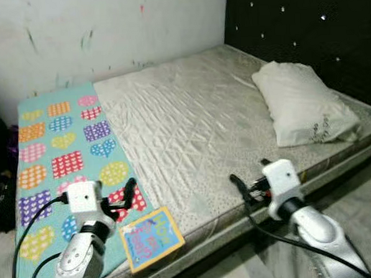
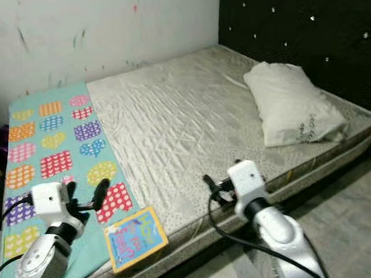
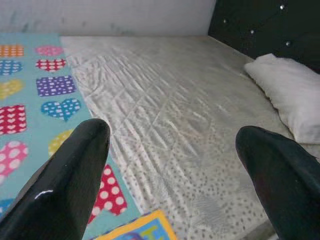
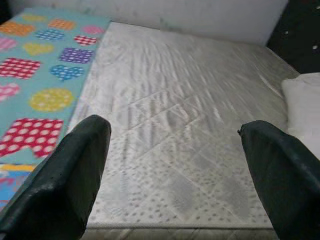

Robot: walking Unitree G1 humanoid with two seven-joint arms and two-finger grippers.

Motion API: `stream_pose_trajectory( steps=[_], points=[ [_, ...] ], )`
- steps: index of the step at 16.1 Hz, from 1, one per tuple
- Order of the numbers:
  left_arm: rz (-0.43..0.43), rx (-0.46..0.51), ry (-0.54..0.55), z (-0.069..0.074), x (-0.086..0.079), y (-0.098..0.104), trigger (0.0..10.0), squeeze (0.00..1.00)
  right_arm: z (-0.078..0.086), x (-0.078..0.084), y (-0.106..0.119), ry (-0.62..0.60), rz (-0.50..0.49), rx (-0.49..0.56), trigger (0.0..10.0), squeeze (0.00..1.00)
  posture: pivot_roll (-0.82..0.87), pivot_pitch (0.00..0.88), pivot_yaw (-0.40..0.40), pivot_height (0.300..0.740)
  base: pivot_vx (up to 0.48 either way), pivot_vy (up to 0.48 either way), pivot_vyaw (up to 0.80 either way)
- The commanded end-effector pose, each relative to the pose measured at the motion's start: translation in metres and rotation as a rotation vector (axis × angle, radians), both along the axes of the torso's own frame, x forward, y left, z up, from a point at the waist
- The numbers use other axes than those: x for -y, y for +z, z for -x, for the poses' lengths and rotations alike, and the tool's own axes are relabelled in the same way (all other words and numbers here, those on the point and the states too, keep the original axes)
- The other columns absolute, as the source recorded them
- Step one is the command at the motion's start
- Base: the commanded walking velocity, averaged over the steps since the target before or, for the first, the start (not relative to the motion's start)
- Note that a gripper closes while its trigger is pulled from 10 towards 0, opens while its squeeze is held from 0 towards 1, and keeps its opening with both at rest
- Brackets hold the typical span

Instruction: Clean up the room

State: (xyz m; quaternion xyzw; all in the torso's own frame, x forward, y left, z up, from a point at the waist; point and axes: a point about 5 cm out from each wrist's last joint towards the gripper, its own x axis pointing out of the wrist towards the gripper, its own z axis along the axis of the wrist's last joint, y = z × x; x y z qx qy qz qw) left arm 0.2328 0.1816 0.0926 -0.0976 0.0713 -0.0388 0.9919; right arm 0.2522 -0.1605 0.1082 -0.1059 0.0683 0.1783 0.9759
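I stand at the bed's (image 1: pixel 191 132) long edge with my left gripper (image 1: pixel 117 202) raised over the soft teal blanket (image 1: pixel 55 152) printed with dotted hearts, its jaws apart, I judge so I can reach the stiff, flat, glossy book (image 1: pixel 152 237) lying just beside it at the blanket's near corner. To the right stretches the pale quilted sheet (image 1: pixel 191 123), wrinkled and satiny. My right gripper (image 1: pixel 241 189) hovers at the mattress edge, jaws also apart, well short of the plump white pillow (image 1: pixel 302 105) by the dark studded headboard (image 1: pixel 304 20).

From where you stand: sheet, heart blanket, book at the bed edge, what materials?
Sheet: looks satiny quilted fabric, with sheen and stitched creases. Heart blanket: matte printed cloth, probably fleece or cotton. Book: glossy card or paper cover, flat with stiff corners.
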Motion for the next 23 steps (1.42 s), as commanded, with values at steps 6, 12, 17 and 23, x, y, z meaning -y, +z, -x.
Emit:
stream_pose_trajectory(
  steps=[6, 12, 17, 23],
  points=[
    [-0.017, 0.009, 0.009, 0.0004, -0.0067, 0.0024, 10.0, 0.00, -0.0015, -0.0077, 0.0028, 0.031, -0.015, 0.010, 10.0, 0.00, -0.15, 0.000, 0.015, 0.740, 0.314, 0.000, 0.00],
    [-0.018, -0.006, 0.021, 0.0004, -0.0073, 0.0007, 10.0, 0.00, -0.0003, -0.0071, 0.0022, 0.041, -0.016, 0.017, 10.0, 0.00, -0.15, 0.000, 0.016, 0.740, 0.054, 0.000, 0.00],
    [-0.022, -0.010, 0.025, 0.0002, -0.0080, 0.0002, 10.0, 0.00, 0.0003, -0.0095, 0.0021, 0.053, -0.004, 0.021, 10.0, 0.00, -0.15, 0.000, 0.016, 0.740, 0.000, 0.000, 0.76],
    [-0.018, -0.023, 0.043, -0.0005, -0.0100, -0.0019, 10.0, 0.00, -0.0005, -0.0106, 0.0013, 0.061, -0.010, 0.021, 10.0, 0.00, -0.14, 0.000, 0.014, 0.740, 0.000, 0.000, 0.80]
  ],
)
